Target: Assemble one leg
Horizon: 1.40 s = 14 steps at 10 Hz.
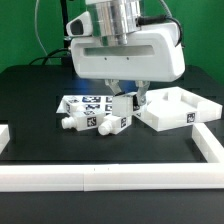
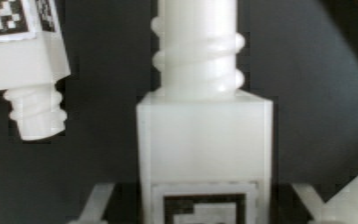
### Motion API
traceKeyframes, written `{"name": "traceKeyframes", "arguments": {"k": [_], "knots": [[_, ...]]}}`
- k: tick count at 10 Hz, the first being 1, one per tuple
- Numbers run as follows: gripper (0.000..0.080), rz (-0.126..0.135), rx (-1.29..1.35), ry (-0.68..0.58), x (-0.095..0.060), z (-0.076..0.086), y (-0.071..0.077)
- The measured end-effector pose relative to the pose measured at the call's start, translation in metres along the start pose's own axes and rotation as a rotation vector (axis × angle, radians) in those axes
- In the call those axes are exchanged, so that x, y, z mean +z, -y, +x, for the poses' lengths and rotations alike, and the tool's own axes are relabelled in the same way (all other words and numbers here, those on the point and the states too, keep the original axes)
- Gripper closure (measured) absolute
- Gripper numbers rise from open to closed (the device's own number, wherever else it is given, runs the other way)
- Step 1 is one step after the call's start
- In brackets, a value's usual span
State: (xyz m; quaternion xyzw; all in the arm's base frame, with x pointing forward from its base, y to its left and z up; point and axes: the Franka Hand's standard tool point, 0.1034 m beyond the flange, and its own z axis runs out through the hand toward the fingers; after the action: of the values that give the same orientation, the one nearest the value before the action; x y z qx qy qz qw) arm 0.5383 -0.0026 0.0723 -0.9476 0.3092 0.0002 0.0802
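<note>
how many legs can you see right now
3 that I can make out: one leg between the fingers of the gripper, two more legs lying to the exterior view's left of it. More may hide behind the gripper.

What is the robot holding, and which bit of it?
The tool seems shut on a leg, its fingers pressed on two opposite sides of the square body at the tagged end, far from the threaded peg.
</note>
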Motion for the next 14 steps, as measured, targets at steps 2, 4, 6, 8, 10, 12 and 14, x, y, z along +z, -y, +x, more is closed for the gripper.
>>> {"name": "traceKeyframes", "arguments": {"k": [2,4,6,8,10,12,14], "knots": [[0.0515,-0.021,-0.091,0.013,0.003,0.005,-0.048],[0.0515,-0.038,-0.179,0.020,-0.001,0.026,-0.098],[0.0515,-0.032,-0.161,0.006,-0.006,0.032,-0.101],[0.0515,-0.033,-0.161,0.008,-0.005,0.032,-0.101],[0.0515,-0.028,-0.251,0.021,0.003,0.032,-0.124],[0.0515,-0.029,-0.333,0.062,-0.004,0.029,-0.170],[0.0515,-0.055,-0.342,0.066,0.002,0.020,-0.199]]}}
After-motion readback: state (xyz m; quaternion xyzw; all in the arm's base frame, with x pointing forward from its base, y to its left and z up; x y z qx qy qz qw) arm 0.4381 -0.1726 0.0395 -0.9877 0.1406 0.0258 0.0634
